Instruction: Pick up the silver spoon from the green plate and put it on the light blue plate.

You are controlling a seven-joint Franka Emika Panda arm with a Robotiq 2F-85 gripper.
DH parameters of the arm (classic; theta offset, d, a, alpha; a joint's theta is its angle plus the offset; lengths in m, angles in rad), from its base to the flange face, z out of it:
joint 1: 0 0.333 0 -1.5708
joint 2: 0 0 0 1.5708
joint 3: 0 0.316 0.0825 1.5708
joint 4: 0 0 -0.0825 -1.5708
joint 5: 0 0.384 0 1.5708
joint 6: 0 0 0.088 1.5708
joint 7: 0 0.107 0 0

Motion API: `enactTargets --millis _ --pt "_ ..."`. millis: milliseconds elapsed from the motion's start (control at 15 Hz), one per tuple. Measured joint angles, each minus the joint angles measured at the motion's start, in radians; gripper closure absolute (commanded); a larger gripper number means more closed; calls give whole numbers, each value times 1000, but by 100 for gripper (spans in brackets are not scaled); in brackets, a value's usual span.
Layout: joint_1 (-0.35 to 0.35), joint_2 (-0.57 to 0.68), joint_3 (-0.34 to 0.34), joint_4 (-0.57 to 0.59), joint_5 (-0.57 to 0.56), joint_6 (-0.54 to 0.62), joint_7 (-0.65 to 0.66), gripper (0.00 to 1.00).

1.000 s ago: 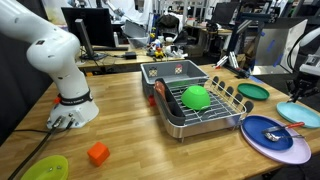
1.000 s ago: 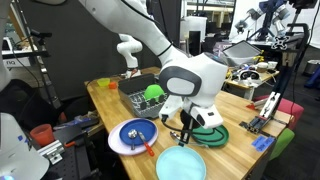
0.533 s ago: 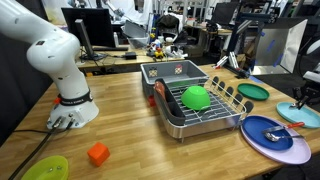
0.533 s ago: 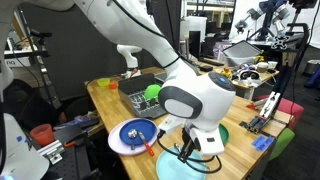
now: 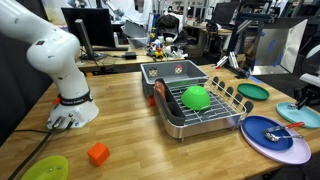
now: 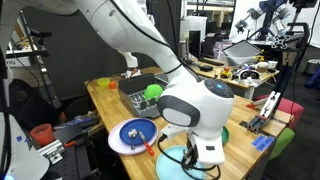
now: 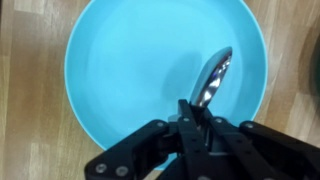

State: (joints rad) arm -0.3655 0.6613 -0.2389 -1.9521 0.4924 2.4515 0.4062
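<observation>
In the wrist view my gripper [image 7: 193, 116] is shut on the handle of the silver spoon [image 7: 212, 77]. The spoon's bowl points away from me over the middle right of the light blue plate [image 7: 120, 70], which fills that view. I cannot tell whether the spoon touches the plate. In both exterior views the gripper [image 5: 305, 96] [image 6: 199, 163] hangs low over the light blue plate [image 5: 300, 114] [image 6: 170, 166], and in one of them the arm hides much of it. The dark green plate [image 5: 253, 91] lies apart, with no spoon on it; in an exterior view the arm covers nearly all of the green plate [image 6: 224, 133].
A dark blue plate [image 5: 268, 129] lies on a lavender plate [image 5: 290, 153] beside the light blue one. A metal dish rack [image 5: 224, 117] holds a green bowl [image 5: 195, 97]. A lime plate [image 5: 44, 168] and an orange block [image 5: 97, 153] lie near the robot base [image 5: 72, 108].
The arm has carried the spoon a little way over the light blue plate and come down lower over it.
</observation>
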Motion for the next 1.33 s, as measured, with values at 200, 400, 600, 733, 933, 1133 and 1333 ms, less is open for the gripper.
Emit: enactTargets --millis 200,400,600,733,933,1133,1333 --pt "0 0 1 -18 22 54 7 97" --pt "0 -1 13 -47 56 94 3 97" --pt "0 -6 19 -62 91 119 -2 97" --pt "0 -9 21 -71 111 135 -7 97" --pt "0 -12 22 -79 134 145 -11 63" --pt "-1 -12 23 -81 160 145 -20 42" --pt "-7 -21 29 -81 209 145 -63 22"
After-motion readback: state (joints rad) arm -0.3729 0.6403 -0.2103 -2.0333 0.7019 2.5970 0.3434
